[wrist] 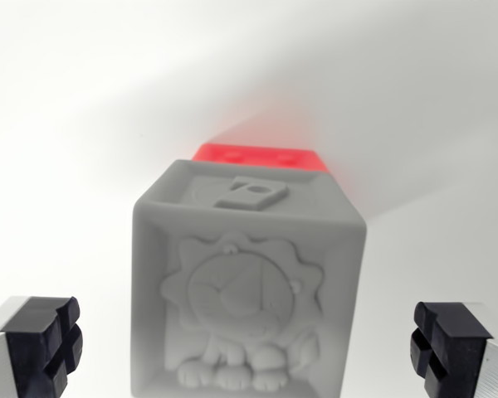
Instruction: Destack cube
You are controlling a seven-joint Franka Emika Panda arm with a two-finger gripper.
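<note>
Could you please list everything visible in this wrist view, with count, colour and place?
grey cube: one, grey, lion relief on the facing side, centre of view, between the fingers but apart from them.
red cube: one, red, only a strip showing past the grey cube's far edge; whether it touches cannot be told.
surface: one, white, all around.
end effector: one, open; black pads on silver fingers, at the wrist view's lower left and lower right.
</note>
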